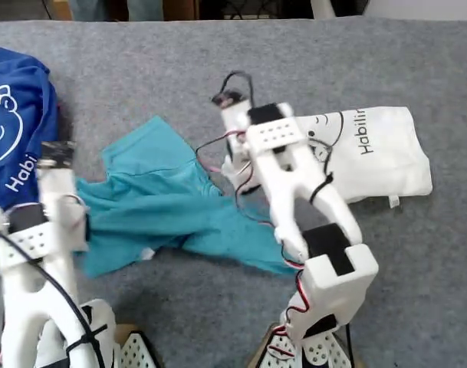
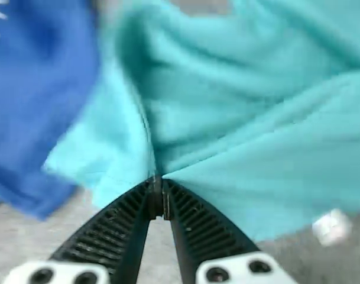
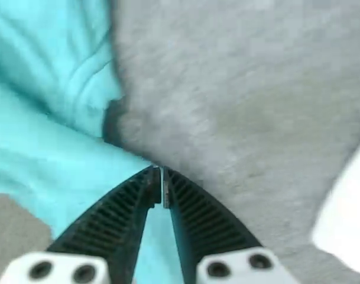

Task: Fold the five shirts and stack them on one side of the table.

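Observation:
A teal shirt [image 1: 172, 207] lies crumpled and spread in the middle of the grey table. My left gripper [image 2: 156, 190] is shut on its edge nearest the blue shirt, and creases fan out from the pinched spot. In the high view the left gripper [image 1: 72, 195] sits at the teal shirt's left side. My right gripper [image 3: 159, 178] is shut on the teal shirt [image 3: 44, 148] at its edge, over grey cloth. From above, the right gripper [image 1: 237, 184] is at the shirt's right side. A blue shirt [image 1: 14, 123] lies at the far left. A folded white shirt [image 1: 371, 153] lies at the right.
The grey table covering [image 1: 417, 69] is bare along the back and at the front right. The right arm's body [image 1: 310, 207] hangs over the gap between the teal and white shirts. Both arm bases stand at the near edge.

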Available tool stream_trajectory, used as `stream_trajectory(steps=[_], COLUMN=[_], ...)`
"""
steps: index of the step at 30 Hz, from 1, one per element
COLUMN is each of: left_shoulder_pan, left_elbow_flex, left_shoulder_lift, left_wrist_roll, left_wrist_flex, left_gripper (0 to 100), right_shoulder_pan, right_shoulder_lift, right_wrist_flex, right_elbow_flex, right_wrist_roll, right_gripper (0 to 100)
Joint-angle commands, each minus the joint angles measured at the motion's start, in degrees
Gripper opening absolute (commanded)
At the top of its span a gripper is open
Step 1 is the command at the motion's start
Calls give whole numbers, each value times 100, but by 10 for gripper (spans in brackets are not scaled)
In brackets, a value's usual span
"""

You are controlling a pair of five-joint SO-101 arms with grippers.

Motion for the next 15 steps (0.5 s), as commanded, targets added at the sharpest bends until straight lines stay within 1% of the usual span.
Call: stream_trajectory(steps=[1, 4, 6, 10, 13, 15], left_shoulder_pan=[-400, -409, -400, -453, -514, -479], left_elbow_flex=[-760, -1015, -1086, -1332, -1516, -1534], left_shoulder_lift=[-114, -114, -114, -114, -114, -105], left_wrist_roll=[97, 88, 88, 79, 79, 79], left_wrist_flex=[-97, -97, -97, -62, -88, -123], left_gripper=[29, 29, 29, 29, 29, 29], right_shoulder_pan=[255, 413, 510, 554, 580, 624], right_shoulder_lift=[-13, -13, -22, -75, -84, -224], right_wrist_flex=[-70, -387, -378, 527, 1178, 1600], right_elbow_flex=[-532, -558, -549, -585, -576, -532], right_wrist_roll=[325, 607, 747, 1152, 1451, 1881], right_gripper=[18, 18, 28, 98, 106, 106])
